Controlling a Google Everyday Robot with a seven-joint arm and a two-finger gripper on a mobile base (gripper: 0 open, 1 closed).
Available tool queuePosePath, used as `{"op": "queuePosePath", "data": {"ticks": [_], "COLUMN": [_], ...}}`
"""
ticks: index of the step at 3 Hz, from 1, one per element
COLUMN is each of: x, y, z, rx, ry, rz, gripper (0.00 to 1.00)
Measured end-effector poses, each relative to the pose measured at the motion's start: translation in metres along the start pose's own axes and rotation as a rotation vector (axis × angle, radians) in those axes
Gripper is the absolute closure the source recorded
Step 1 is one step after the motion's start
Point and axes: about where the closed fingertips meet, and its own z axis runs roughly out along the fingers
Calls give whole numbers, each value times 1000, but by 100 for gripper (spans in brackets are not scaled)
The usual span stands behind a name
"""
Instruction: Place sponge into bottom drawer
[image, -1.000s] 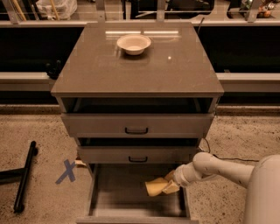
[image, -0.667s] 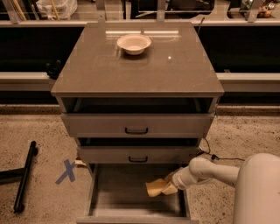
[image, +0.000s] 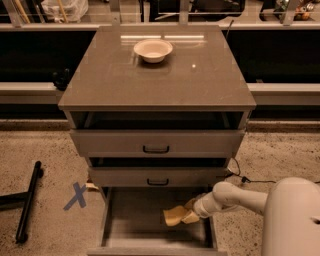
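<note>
The pale yellow sponge (image: 175, 215) hangs over the right part of the open bottom drawer (image: 135, 225), a wide grey box pulled out at the foot of the cabinet. My gripper (image: 191, 213) reaches in from the right on a white arm and is shut on the sponge's right end. The sponge sits just above the drawer floor; I cannot tell whether it touches it.
The grey cabinet (image: 157, 75) has a white bowl (image: 153, 50) on its top. Two upper drawers (image: 156, 145) with dark loop handles stand slightly open. A blue X mark (image: 76, 195) and a black bar (image: 27, 205) lie on the floor at left. A cable (image: 245, 179) runs at right.
The arm has shifted slightly, and its white body fills more of the lower right. The sponge stays in the gripper over the drawer's right side.
</note>
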Motion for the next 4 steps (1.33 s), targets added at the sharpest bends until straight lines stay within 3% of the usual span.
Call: {"op": "queuePosePath", "data": {"ticks": [2,3,4], "x": [-4,-9,-11], "y": [-11,-20,-26], "z": [70,85,94], "rx": [-1,4,1], "ry": [-77,-123,-145], "rz": [-11,-8,-10], "gripper": [100,82,58]}}
